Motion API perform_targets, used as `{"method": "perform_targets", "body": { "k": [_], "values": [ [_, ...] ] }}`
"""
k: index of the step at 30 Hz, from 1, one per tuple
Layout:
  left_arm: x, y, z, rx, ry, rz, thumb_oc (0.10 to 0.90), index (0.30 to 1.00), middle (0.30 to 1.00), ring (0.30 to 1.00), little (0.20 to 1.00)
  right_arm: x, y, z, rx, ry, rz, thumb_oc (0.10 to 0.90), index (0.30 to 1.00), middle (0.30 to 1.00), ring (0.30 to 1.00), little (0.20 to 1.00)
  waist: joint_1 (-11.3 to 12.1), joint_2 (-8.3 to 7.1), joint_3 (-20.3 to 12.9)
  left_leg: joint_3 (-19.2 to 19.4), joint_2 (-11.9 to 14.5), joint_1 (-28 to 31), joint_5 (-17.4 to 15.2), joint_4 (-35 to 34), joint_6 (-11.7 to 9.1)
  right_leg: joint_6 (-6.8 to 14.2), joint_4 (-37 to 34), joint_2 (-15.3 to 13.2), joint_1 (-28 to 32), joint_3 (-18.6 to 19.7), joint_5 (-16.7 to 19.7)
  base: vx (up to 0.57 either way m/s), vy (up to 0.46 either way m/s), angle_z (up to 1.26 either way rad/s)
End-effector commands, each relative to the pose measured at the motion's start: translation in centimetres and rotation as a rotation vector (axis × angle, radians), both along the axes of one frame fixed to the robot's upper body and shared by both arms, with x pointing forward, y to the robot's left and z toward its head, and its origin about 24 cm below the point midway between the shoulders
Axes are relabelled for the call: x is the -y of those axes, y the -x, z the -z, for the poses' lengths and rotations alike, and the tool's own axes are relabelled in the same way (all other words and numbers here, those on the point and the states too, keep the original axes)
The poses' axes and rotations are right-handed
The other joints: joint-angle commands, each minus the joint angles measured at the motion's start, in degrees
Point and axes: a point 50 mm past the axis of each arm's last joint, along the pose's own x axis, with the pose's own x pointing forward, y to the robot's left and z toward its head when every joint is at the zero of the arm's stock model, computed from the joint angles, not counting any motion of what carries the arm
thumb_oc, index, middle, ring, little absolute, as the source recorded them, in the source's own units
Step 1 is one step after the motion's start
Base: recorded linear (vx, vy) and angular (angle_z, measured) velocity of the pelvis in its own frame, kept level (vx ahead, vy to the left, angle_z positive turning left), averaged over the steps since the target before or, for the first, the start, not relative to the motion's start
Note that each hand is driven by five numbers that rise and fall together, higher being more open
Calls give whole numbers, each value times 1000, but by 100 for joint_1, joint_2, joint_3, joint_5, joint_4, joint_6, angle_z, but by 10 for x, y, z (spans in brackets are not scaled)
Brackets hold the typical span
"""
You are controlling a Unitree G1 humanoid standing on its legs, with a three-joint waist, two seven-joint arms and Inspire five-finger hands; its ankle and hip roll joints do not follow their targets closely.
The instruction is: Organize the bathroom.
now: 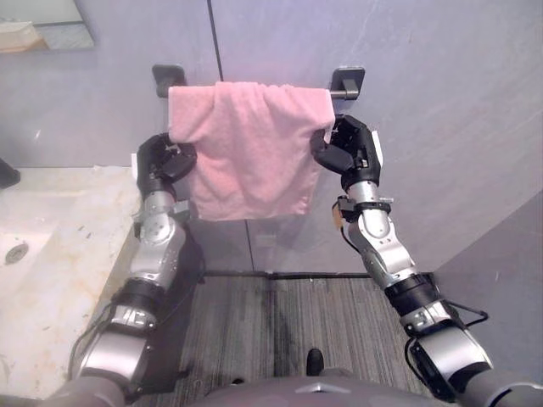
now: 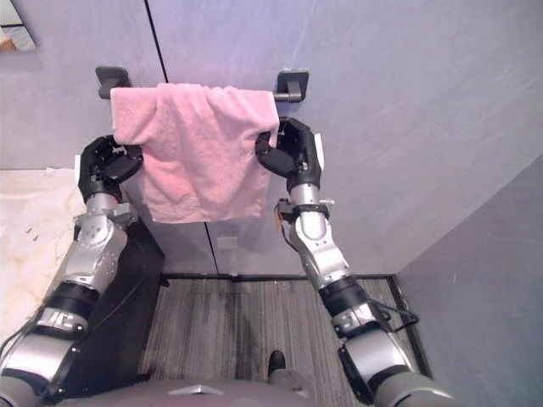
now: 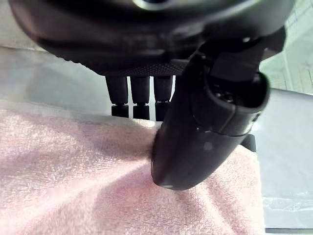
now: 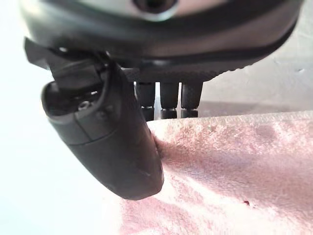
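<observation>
Towel: pink towel (image 1: 246, 148) draped over a dark wall-mounted rail (image 1: 338, 90), hanging down the grey wall (image 1: 441, 127) in uneven folds, its lower hem level with the robot's wrists.
Rail: two dark brackets (image 2: 112, 78) fix it to the wall; the towel covers the span between them, leaving the rail's right end bare.
Left hand: left hand (image 1: 161, 158) raised to the towel's left edge, just below the rail; in its wrist view the thumb (image 3: 205, 127) presses into the front of the pink cloth while the fingers (image 3: 141, 100) run down behind the fold, pinching the towel between them.
Right hand: right hand (image 2: 288, 153) at the towel's right edge, near the rail's right bracket; its wrist view shows the thumb (image 4: 112, 142) against the towel's front edge and the fingers (image 4: 168, 100) together behind it, the cloth nipped between them.
Counter: pale, stained counter (image 1: 59, 254) with a sink (image 1: 17, 250) at the scene's left side, well apart from the towel.
Floor: dark ribbed mat (image 1: 280, 322) below the towel, at the foot of the wall.
</observation>
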Motion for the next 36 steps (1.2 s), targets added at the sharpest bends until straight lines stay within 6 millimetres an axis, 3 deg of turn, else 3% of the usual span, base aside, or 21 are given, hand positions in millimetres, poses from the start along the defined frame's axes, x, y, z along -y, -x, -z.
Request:
{"method": "perform_targets", "body": {
  "k": [1,15,24,36],
  "values": [
    [-7,0,-27,172,16,-56,400,300,300,300,300,16,21,8,73,-39,89,400,300,300,300,300,-169,188,-234,332,-215,-57,-204,44,317,356,407,-31,301,-144,-855,0,0,0],
    [-2,4,-21,162,17,-47,400,300,300,300,300,33,36,31,-28,-199,390,400,300,300,300,300,-276,265,-217,444,-243,13,-209,25,366,350,413,9,296,-29,-835,-2,2,-2],
    [-4,4,-20,158,30,-53,400,300,300,300,300,37,40,43,-94,-213,456,400,300,300,300,300,-330,353,-236,474,-251,25,-198,5,358,343,399,31,296,29,-843,0,5,-2],
    [-2,5,-15,150,42,-67,400,300,300,300,300,43,42,56,-174,-247,528,400,300,300,300,300,-307,353,-242,458,-258,2,-207,25,362,317,408,41,297,-1,-874,0,0,0]
  ]
}}
